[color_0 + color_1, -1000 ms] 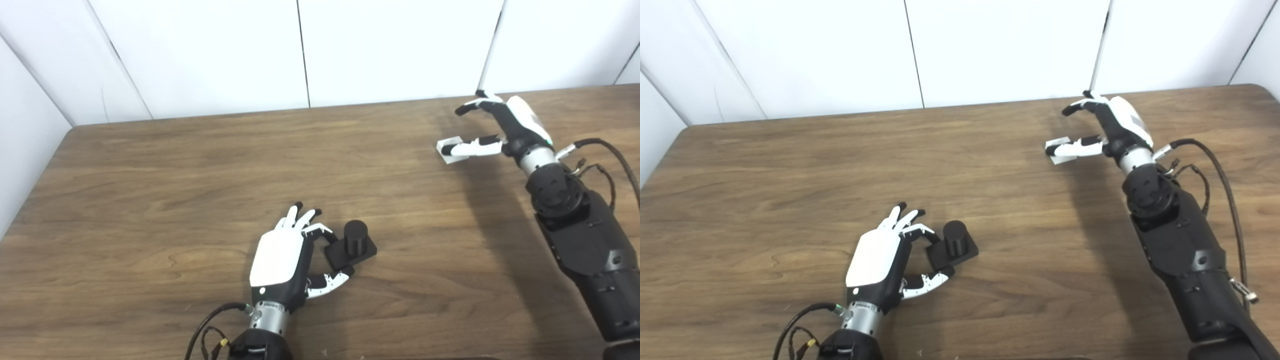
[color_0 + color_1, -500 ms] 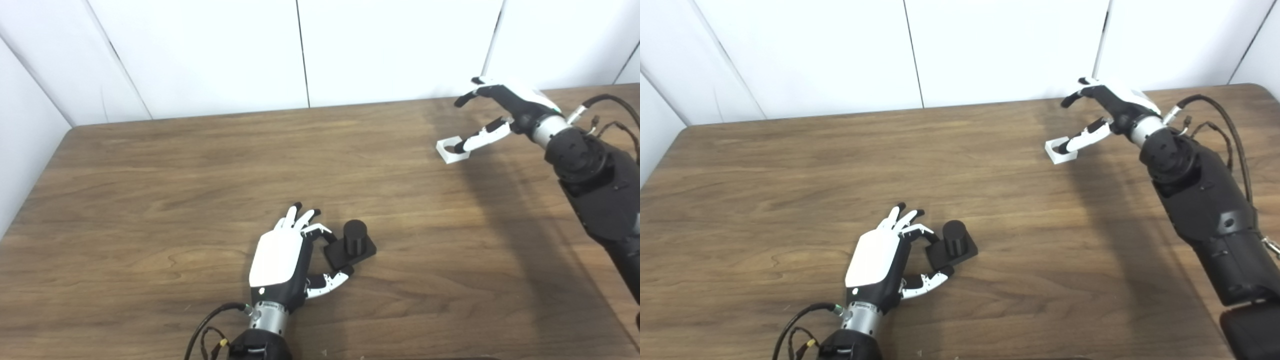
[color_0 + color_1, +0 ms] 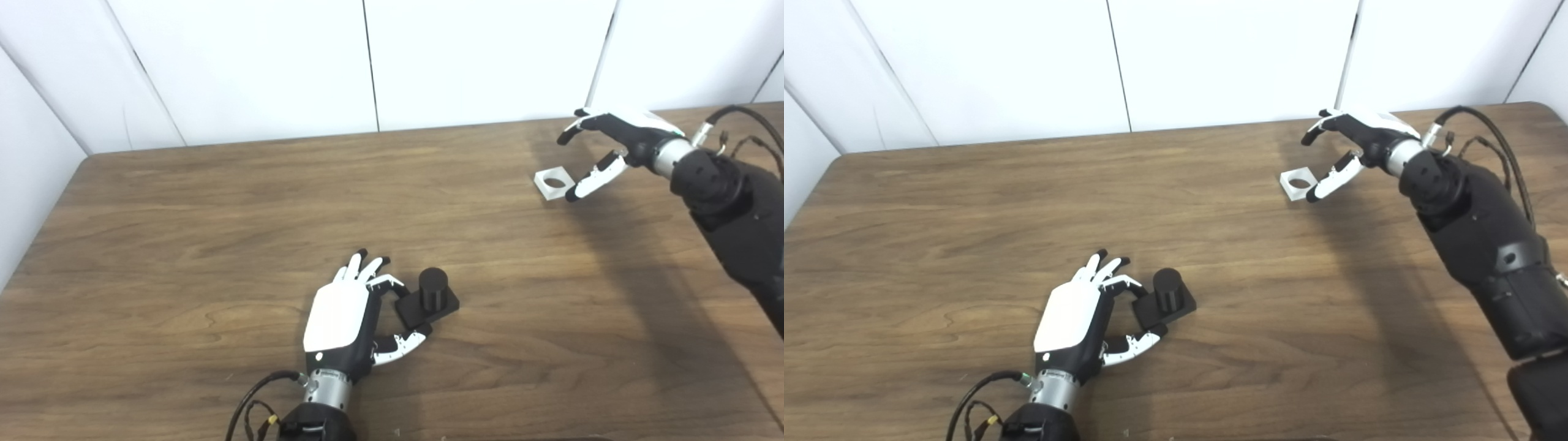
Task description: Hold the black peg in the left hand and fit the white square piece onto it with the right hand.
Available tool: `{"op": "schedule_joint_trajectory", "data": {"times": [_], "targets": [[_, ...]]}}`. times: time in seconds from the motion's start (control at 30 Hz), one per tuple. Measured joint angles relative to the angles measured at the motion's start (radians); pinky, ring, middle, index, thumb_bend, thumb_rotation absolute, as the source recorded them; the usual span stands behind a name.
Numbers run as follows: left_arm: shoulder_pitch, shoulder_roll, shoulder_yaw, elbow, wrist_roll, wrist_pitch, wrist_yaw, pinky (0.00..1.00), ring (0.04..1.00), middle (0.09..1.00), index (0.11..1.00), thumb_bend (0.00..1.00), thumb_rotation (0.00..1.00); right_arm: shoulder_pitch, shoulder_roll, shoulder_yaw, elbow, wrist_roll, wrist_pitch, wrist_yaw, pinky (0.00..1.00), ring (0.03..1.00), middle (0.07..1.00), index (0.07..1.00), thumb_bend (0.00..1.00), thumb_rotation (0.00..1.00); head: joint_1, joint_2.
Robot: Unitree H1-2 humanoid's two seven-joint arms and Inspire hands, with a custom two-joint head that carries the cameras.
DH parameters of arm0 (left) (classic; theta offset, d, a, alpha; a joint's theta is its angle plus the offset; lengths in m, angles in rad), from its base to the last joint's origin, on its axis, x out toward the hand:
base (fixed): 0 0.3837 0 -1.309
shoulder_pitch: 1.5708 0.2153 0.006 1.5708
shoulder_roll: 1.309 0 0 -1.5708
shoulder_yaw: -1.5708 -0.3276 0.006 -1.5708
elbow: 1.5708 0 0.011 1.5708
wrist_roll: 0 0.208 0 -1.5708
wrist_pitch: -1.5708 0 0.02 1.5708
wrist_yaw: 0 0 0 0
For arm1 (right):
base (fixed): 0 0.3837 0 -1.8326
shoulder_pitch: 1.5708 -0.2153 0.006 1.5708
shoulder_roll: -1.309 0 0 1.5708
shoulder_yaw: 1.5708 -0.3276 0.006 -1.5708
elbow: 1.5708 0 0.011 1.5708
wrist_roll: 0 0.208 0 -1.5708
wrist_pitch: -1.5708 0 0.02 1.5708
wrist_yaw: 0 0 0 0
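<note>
At the near centre of the table (image 3: 184, 202), the left hand (image 3: 343, 321) cups its fingers at the base of the upright black peg (image 3: 432, 291) — touching it, though a firm hold cannot be confirmed. Far right, the white square piece (image 3: 554, 184) lies flat, just left of the right hand (image 3: 603, 144), which is spread wide and empty — thumb beside its edge.

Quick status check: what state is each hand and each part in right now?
black peg: upright on the table, base between the left hand's fingers.
white square piece: flat on the table, hole up, not held.
left hand: open, fingers around the peg's base.
right hand: open, beside the white piece.
</note>
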Motion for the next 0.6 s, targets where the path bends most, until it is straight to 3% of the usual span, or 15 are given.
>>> {"op": "schedule_joint_trajectory", "data": {"times": [0.6], "targets": [[0.0, 0.0, 0.001, 0.0, 0.0, 0.0, 0.001, 0.94, 1.0, 0.912, 0.582, 0.52, 0.41, -0.052, -0.007, 0.069, 0.07, -0.047, -0.023, 0.052, 0.94, 1.0, 0.972, 0.74, 0.93, 0.16, 0.006, 0.005]]}}
